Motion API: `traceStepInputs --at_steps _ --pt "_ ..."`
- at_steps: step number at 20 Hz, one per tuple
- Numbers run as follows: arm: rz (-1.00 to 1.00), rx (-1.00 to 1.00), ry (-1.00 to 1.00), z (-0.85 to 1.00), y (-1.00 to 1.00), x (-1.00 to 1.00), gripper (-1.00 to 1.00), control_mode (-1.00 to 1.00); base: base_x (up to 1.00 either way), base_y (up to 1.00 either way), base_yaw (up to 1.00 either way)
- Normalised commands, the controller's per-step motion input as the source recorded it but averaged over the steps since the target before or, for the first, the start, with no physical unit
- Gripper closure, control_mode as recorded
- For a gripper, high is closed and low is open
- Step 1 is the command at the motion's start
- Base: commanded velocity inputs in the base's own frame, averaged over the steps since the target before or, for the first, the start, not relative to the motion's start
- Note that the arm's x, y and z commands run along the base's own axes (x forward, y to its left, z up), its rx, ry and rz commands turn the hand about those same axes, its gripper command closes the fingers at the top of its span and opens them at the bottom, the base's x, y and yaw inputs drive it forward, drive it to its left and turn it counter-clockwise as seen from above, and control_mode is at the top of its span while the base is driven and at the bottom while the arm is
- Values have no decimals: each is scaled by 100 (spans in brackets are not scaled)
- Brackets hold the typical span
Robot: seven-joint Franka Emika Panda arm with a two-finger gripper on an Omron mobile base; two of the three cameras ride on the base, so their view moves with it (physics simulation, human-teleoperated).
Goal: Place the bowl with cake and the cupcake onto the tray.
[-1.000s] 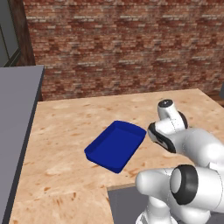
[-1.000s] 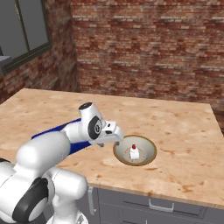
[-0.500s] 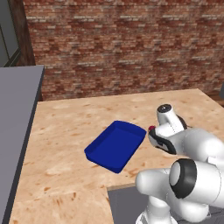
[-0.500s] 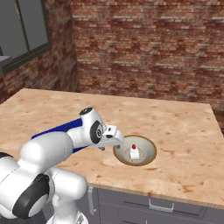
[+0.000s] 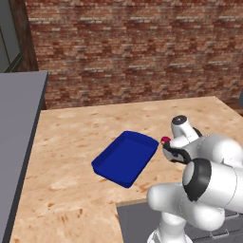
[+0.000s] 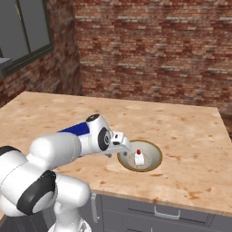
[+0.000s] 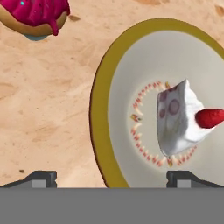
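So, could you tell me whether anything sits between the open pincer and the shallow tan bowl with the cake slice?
Nothing visible does. The pincer hangs open right above the brown-rimmed bowl, its tips straddling the near rim. The small pink-topped cupcake sits off to one side on the wooden counter, clear of the approach.

- Bowl (image 7: 131, 65): grey-tan inside, mustard-brown rim, ring of red-and-cream flecks.
- Cake slice (image 7: 177, 120): white, pale pink spots, red topping.
- Cupcake (image 7: 35, 15): magenta icing, tan base.
- Tray (image 5: 124, 157): deep blue.
- Counter (image 6: 190, 131): mottled beige wood.

Cake (image 7: 179, 120) in bowl (image 7: 103, 109) (on counter (image 6: 190, 127)); cupcake (image 7: 37, 15) beside; tray (image 5: 126, 159) apart.
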Motion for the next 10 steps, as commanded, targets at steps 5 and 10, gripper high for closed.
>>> traceStepInputs --at_steps 5,10 --pt "0 0 0 -12 -5 11 -100 -100 0 0 0" --pt "0 -1 0 -12 -1 6 -100 -100 0 0 0"
